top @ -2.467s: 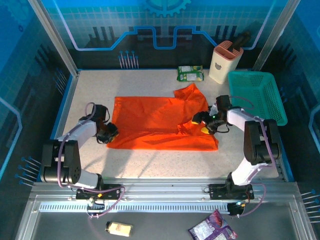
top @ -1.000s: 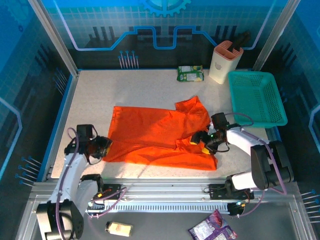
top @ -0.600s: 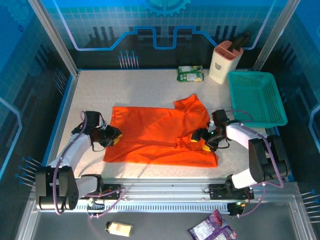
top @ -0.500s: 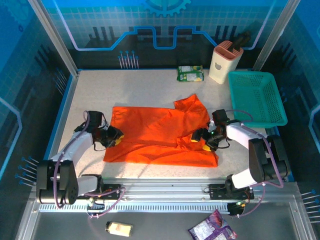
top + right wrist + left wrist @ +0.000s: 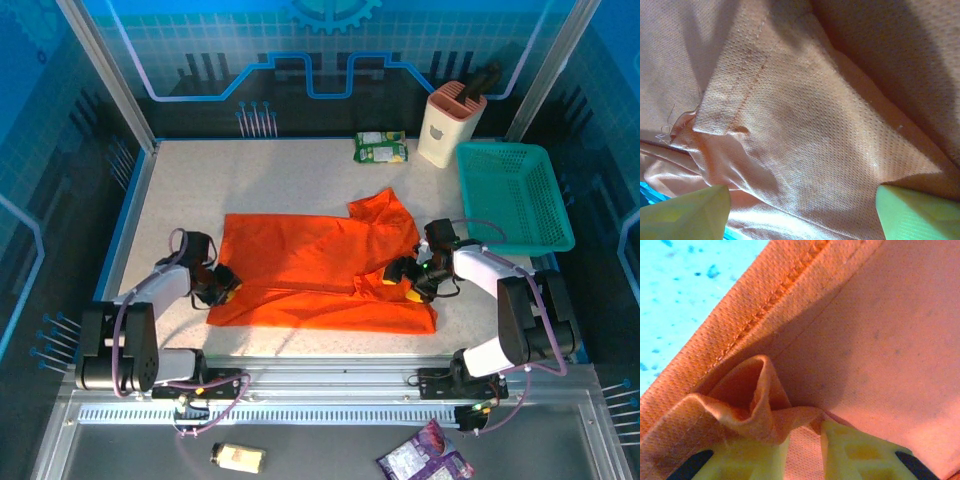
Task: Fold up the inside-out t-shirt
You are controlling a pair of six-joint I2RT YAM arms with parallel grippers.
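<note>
Left gripper (image 5: 224, 284) pinches the t-shirt (image 5: 320, 270) at its 9 o'clock hem; my right gripper (image 5: 404, 276) gapes at 3 o'clock. Left wrist close-up resolves the pinched fold (image 5: 756, 390).

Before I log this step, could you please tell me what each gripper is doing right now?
Left gripper: closed on a pinched fold at the t-shirt edge.
Right gripper: open, jaws spread over the t-shirt, gripping nothing.

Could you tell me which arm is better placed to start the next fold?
Probably left: the left gripper pinches the t-shirt at its hem; the right gripper stands open above it.
</note>
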